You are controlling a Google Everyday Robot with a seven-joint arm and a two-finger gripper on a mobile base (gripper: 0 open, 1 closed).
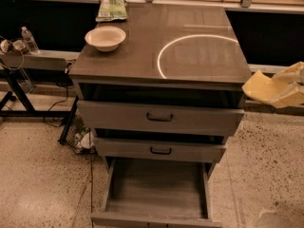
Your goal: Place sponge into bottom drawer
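Observation:
My gripper (284, 87) is at the far right edge of the view, off the right side of the cabinet and level with its top edge. It is shut on the sponge (259, 87), a pale-yellow foam block that sticks out to the left of the fingers. The bottom drawer (156, 212) is pulled open at the foot of the grey cabinet, and its plain grey floor is bare. The sponge is above and to the right of the drawer.
The cabinet top (142, 56) bears a white bowl (105, 37) at the left and a green packet (112, 8) at the back. The two upper drawers with black handles (159, 118) stand slightly out. A water bottle (29, 39) and a wire basket (80, 137) are at the left.

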